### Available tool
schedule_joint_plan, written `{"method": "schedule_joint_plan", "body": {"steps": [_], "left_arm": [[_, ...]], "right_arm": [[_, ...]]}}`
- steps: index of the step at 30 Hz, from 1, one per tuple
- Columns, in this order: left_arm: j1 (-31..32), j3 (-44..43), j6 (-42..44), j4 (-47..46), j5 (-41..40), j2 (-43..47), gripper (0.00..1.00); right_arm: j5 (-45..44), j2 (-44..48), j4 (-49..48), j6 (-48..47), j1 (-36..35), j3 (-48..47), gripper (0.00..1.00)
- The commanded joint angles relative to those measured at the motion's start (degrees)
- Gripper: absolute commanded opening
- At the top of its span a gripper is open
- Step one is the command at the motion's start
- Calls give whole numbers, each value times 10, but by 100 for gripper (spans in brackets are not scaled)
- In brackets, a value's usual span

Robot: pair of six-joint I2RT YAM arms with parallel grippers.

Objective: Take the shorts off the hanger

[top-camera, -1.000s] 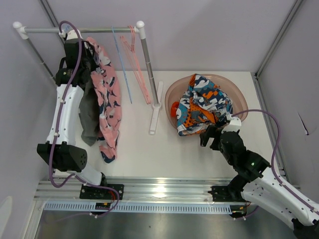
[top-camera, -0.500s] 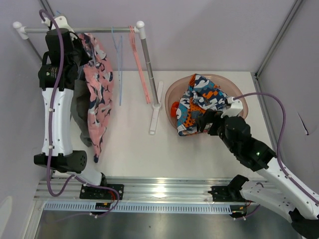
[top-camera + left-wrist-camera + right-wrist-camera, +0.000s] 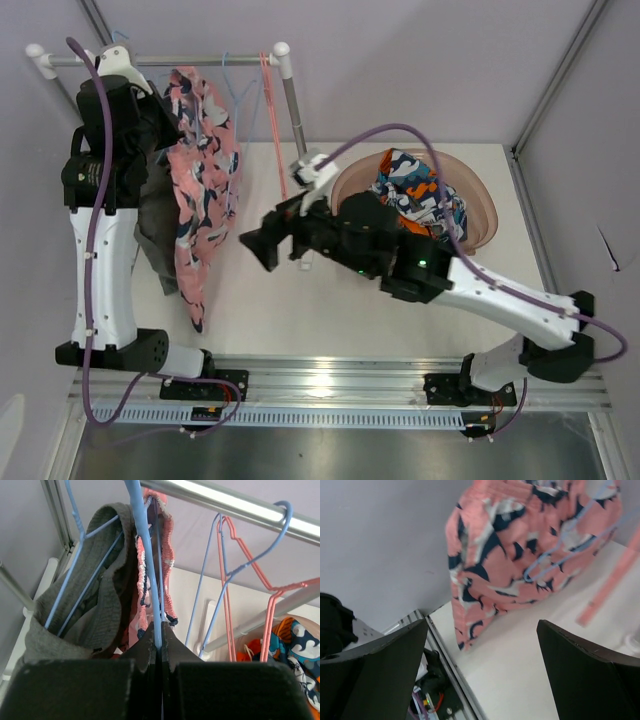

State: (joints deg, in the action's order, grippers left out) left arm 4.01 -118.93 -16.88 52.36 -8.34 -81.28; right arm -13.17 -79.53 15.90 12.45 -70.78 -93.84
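My left gripper [image 3: 159, 634] is up just under the rail [image 3: 225, 501], near its left end. Its jaws are clenched on the thin wire of a blue hanger [image 3: 144, 550]. That hanger goes up to the rail and carries the pink shorts [image 3: 169, 555]. Their gathered waistband is bunched on the wire right beneath the rail. The rest of the cloth, pink with dark blue and white shapes, hangs down from there toward the table [image 3: 270, 310]. Nearer the rail's left end, a grey garment [image 3: 100, 605] is draped on a second blue hanger [image 3: 74, 511]. Toward the rail's right end hang an empty blue hanger [image 3: 203, 580] and bare pink hangers [image 3: 270, 625].

My right gripper [image 3: 258, 245] is below the rail and out in front of it, near its right-hand post. It is beside the hanging pink shorts and apart from them. Its jaws are spread wide with nothing between them. From the wrist view the shorts sit ahead, framed by the two fingers [image 3: 380, 670]. Well to the right of the rail's end post, a brown basin [image 3: 482, 205] holds crumpled patterned clothes [image 3: 410, 195].
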Motion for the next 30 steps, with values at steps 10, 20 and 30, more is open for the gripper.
{"method": "schedule_joint_plan", "body": {"steps": [10,20,30], "left_arm": [[4,85,-10,-63,33,76,0],[4,107,-15,-67,48,100,0],[4,125,-9,-76,33,116,0]], "right_arm": [[-41,-270,-28,27,-51,-234,99],[-86,-371,-17,53,-49,-309,99],[-63,-361,-35,90,-48,-237,0]]}}
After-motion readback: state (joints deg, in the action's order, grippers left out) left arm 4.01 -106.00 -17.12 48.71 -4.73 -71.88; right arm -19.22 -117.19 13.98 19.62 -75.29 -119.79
